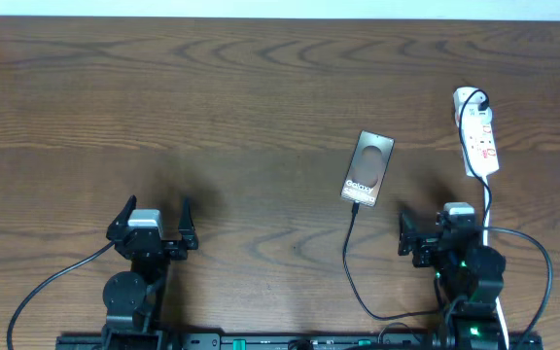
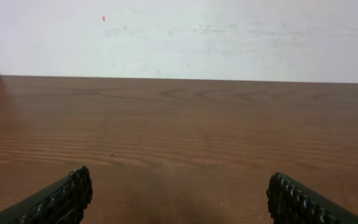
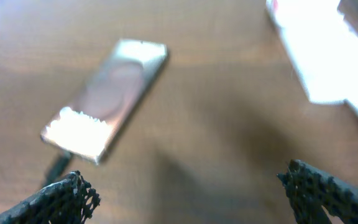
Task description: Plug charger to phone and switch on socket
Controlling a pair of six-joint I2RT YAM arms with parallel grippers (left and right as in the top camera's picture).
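The bronze-grey phone [image 1: 368,169] lies flat, right of the table's centre. The thin black charger [image 1: 350,255] curves up from the front edge, and its tip meets the phone's near end. The white socket [image 1: 478,131] lies at the far right with a black plug in its far end. My right gripper [image 1: 443,226] stands open, nearer than the socket and right of the phone, holding nothing. In the right wrist view the phone [image 3: 107,96], charger [image 3: 58,165] and socket [image 3: 319,56] appear blurred beyond my open gripper [image 3: 188,193]. My left gripper [image 1: 156,216] [image 2: 179,199] is open over bare wood.
The socket's white cord [image 1: 484,209] runs back past the right arm toward the front edge. Black arm cables [image 1: 56,282] trail beside both bases. A white wall [image 2: 179,37] stands behind the table's far edge.
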